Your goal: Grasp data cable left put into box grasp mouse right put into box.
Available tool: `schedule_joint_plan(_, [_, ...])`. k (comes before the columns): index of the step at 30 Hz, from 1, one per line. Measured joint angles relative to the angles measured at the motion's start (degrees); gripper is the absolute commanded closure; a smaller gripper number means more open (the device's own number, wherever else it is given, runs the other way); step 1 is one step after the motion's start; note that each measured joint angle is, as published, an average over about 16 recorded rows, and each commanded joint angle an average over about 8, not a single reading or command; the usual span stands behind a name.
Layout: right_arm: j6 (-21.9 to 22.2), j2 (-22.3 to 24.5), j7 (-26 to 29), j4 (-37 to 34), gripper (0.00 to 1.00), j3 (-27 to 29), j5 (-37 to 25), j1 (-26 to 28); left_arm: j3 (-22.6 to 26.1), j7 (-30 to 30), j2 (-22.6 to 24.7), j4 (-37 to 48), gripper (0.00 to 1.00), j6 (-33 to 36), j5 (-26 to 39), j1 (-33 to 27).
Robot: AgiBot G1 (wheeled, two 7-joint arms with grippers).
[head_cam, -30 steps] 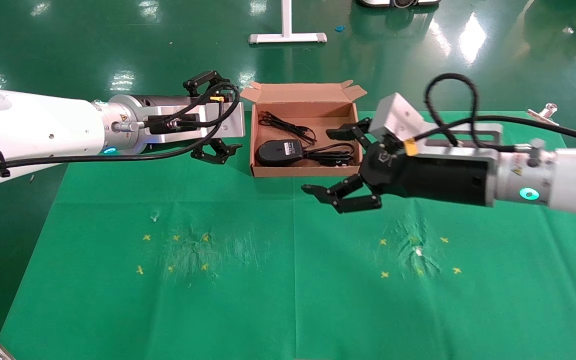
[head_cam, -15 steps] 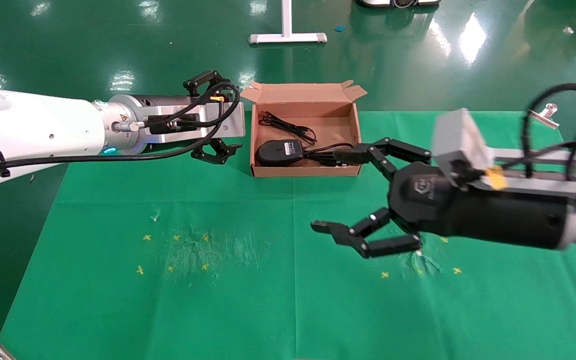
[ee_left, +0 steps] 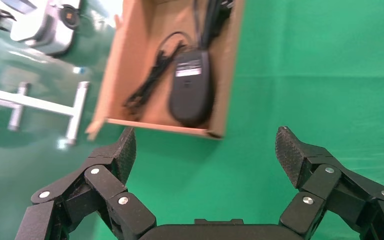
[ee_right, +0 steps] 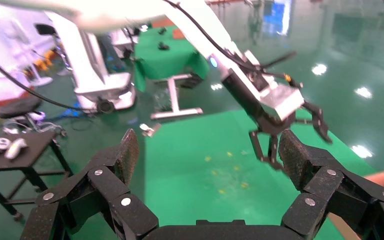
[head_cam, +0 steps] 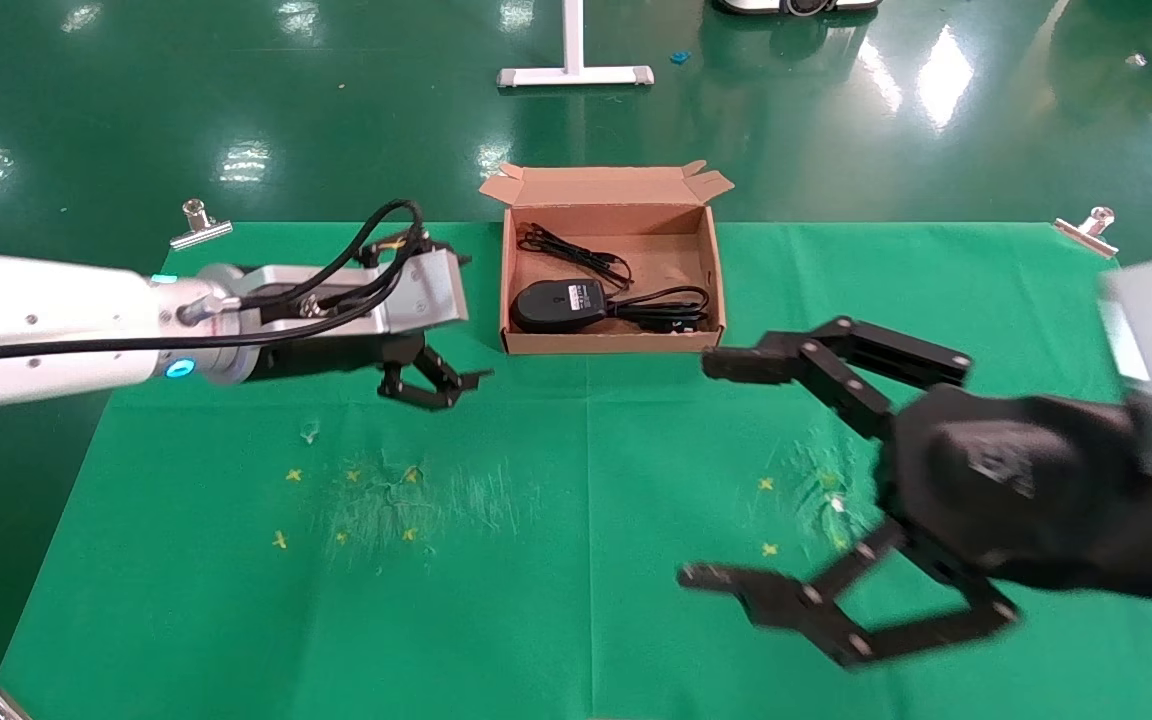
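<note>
The box sits at the middle of the bench's far edge with the mouse at its near left and the data cable coiled behind it, both inside. The left gripper hovers over the bench near the box's front-left corner, jaws released and empty. The right gripper hangs above the right half of the bench, well apart from the box, jaws spread wide and empty.

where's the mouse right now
In the head view the mouse lies inside the box, at its near left corner, with the data cable coiled behind it.
</note>
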Motion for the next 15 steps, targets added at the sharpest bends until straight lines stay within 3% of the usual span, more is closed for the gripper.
schedule_joint_plan(15, [-1.1, 1.1, -0.2, 0.6, 0.0, 0.5, 2.2, -0.9, -12.1, 2.8, -4.7, -0.2, 0.0, 10.8, -17.4, 8.9])
